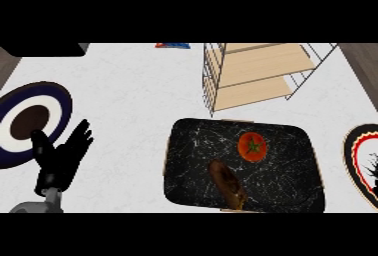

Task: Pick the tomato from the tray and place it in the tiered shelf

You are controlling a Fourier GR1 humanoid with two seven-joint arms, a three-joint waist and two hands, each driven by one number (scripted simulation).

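Black marbled rectangular tray (288, 185) holds a round red tomato (252, 146); left robot hand (60, 157) rests open, fingers straight.

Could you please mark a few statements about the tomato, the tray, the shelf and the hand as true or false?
1. The tomato lies on the dark tray. True.
2. The left hand is curled round the tomato. False: it is open, fingers up, left of the tray, holding nothing.
3. The shelf stands beyond the tray. True.
4. A brown item lies in the shelf. False: it lies on the tray, near the tomato.
5. A blue and white plate sits left of the tray. True.
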